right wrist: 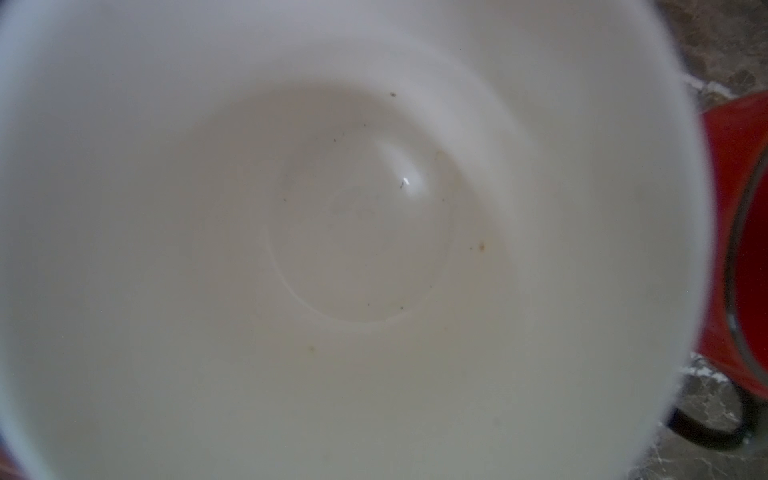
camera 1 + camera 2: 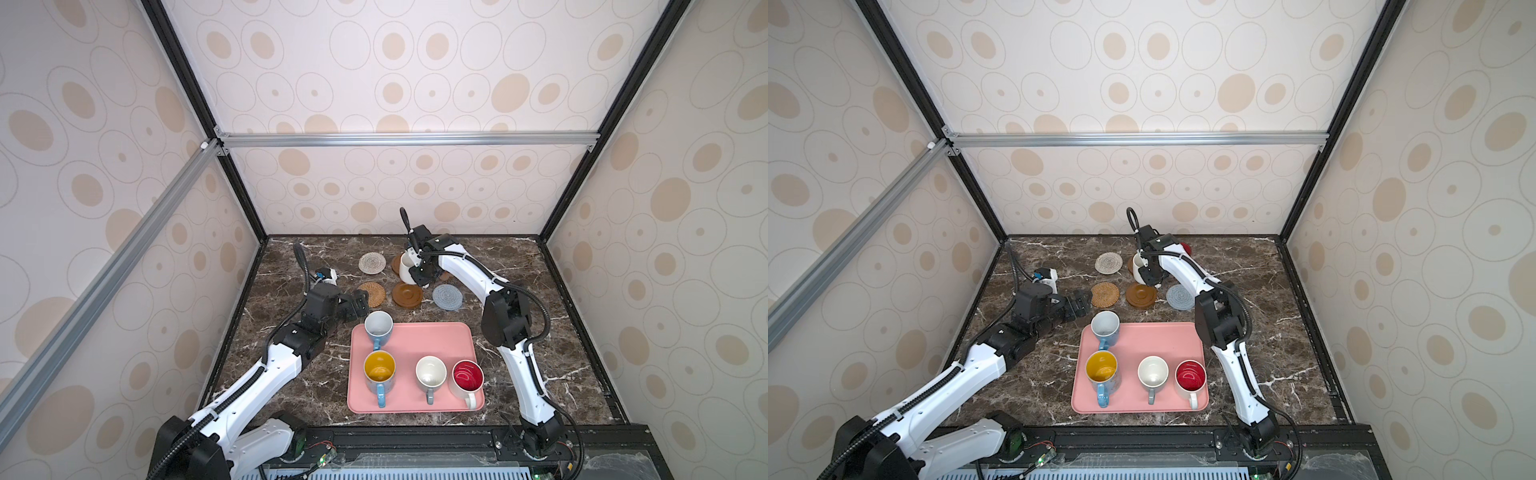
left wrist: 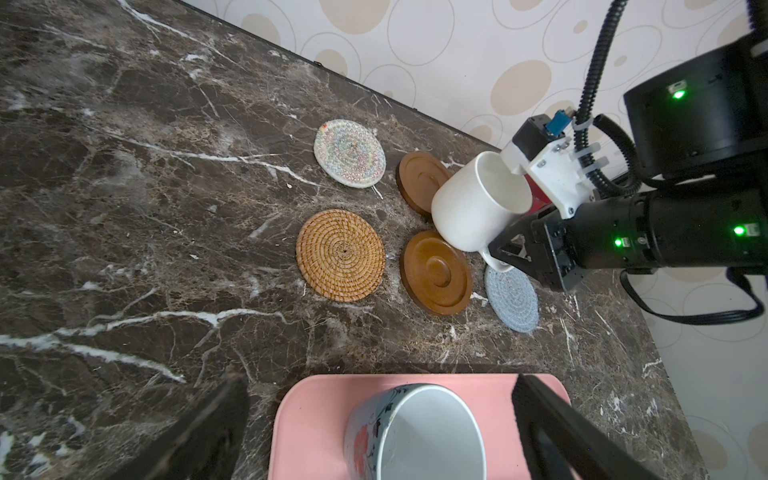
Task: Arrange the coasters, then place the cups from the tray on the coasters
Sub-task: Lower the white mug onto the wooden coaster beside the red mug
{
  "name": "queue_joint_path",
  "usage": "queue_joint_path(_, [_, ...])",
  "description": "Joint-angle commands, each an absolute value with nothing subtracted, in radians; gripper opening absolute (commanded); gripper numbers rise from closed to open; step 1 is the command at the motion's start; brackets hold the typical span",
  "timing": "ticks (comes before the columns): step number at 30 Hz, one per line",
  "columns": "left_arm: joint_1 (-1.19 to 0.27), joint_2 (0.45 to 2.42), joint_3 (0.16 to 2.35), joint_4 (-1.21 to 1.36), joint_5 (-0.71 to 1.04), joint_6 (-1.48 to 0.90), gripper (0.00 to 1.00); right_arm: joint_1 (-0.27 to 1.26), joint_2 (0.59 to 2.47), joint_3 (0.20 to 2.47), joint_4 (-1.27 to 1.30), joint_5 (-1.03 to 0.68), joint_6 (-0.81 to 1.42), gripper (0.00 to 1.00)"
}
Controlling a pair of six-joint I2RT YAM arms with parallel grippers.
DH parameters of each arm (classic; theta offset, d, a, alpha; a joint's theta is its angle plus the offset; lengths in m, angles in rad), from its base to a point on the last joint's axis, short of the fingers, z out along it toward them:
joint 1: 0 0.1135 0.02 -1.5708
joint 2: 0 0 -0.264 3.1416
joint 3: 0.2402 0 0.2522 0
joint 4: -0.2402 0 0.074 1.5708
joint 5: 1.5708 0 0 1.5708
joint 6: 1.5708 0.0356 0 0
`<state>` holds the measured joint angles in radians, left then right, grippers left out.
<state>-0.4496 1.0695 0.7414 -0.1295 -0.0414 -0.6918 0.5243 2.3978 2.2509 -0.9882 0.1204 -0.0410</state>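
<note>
Marble tabletop [image 2: 316, 382]: left gripper [image 2: 360, 302], jaws wide and empty, beside blue mug [image 2: 378, 326] on tray [image 2: 432, 336]; right gripper [image 3: 505, 249] pinches handle of white mug [image 3: 473, 208], tilted over far brown disc [image 3: 415, 178]. Best levelled, centred, then lowered before release.

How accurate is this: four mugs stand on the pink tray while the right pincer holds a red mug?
Not quite: the right pincer holds a white mug, not a red one, as the left wrist view shows. The rest holds.
</note>
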Motion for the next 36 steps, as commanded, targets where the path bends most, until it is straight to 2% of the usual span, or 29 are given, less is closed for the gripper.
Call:
queue_joint_path(1, [-0.442, 1.050, 0.744, -0.140, -0.034, -0.706, 1.00, 0.521, 2.414, 2.343, -0.981, 0.139, -0.062, 0.03])
queue_joint_path(17, [-0.442, 1.057, 0.742, -0.135, -0.014, -0.713, 1.00, 0.512, 2.522, 2.489, -0.969, 0.144, -0.078, 0.03])
queue_joint_path(36, [-0.442, 1.048, 0.730, -0.135, -0.011, -0.722, 1.00, 0.508, 2.574, 2.543, -0.894, 0.155, -0.094, 0.05])
